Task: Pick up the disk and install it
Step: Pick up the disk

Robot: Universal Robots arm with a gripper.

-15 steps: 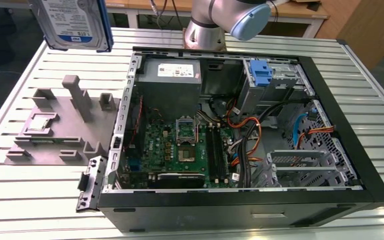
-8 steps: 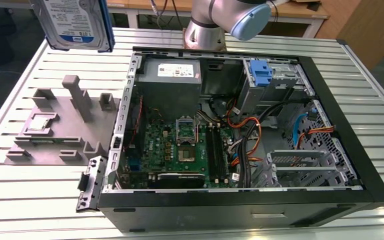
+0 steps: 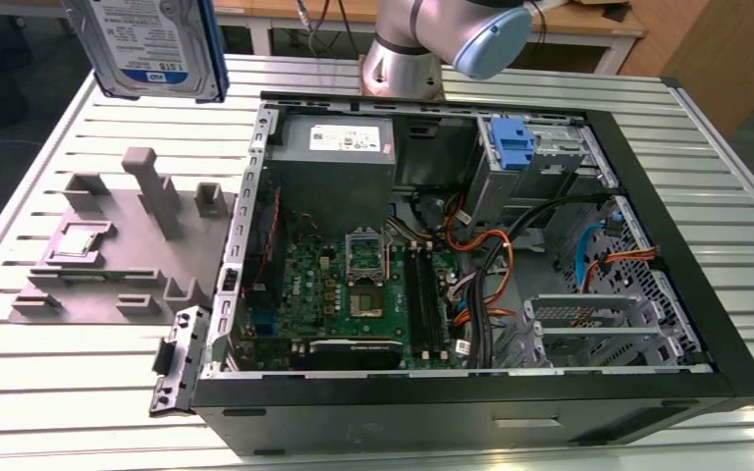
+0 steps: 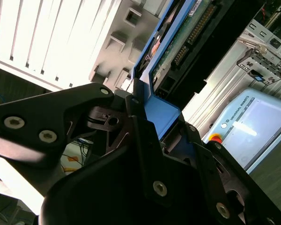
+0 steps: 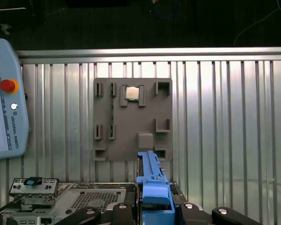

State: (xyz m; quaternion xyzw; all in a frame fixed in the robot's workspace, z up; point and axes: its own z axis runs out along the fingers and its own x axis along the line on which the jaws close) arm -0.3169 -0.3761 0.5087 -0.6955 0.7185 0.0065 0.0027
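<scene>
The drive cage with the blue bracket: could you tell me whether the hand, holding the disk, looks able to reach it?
Probably yes. The hand grips the disk outside the open case, nothing covers the drive cage, and the orange cables lie beside it, not across it.

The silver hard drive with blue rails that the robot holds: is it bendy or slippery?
Probably stiff: the flat silver-grey hard drive with blue plastic rails hangs straight in the air, not sagging. Its metal body likely makes it heavy for its size. The black gripper pinches a smooth plastic rail, so it could slip if the squeeze were weak.
</scene>
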